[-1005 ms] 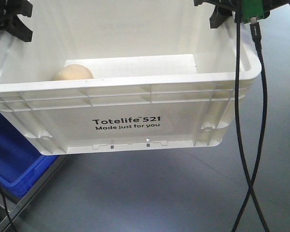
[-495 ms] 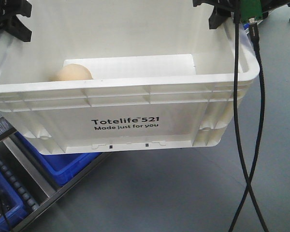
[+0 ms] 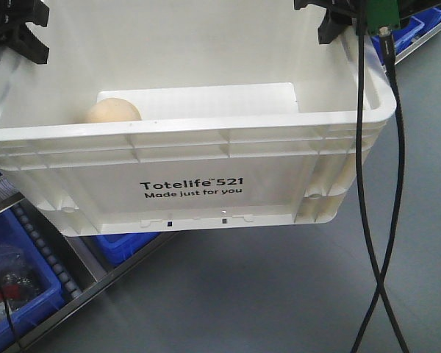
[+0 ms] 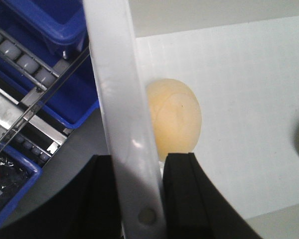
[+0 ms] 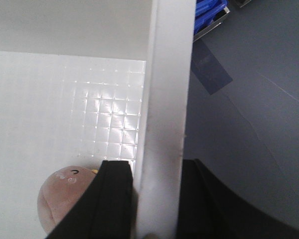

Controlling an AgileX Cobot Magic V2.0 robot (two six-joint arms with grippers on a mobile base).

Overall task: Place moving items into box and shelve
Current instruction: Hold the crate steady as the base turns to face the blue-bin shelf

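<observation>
A grey metal roller rack (image 3: pixel 88 265), with a row of small pale rollers (image 3: pixel 48 246), runs slantwise at the lower left. On the near side of its rail sits a blue plastic bin (image 3: pixel 18 294) holding dark bagged contents too blurred to name. A second blue plastic bin (image 3: pixel 125 243) lies just beyond the rail. The rack stands on a smooth grey floor (image 3: pixel 242 301). Well apart from the rack, more blue plastic bins (image 3: pixel 411 29) show at the upper right. In the right wrist view, a darker grey tape patch (image 5: pixel 212 67) lies on the floor.

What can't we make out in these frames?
- Right wrist view: pinkish-brown lump is partly covered by a jaw and cut by the bottom edge.
- Front view: the pinkish-brown lump is hidden behind the front wall of the white crate; the cream lump is half hidden.
- Front view: blue bin contents are blurred.
</observation>
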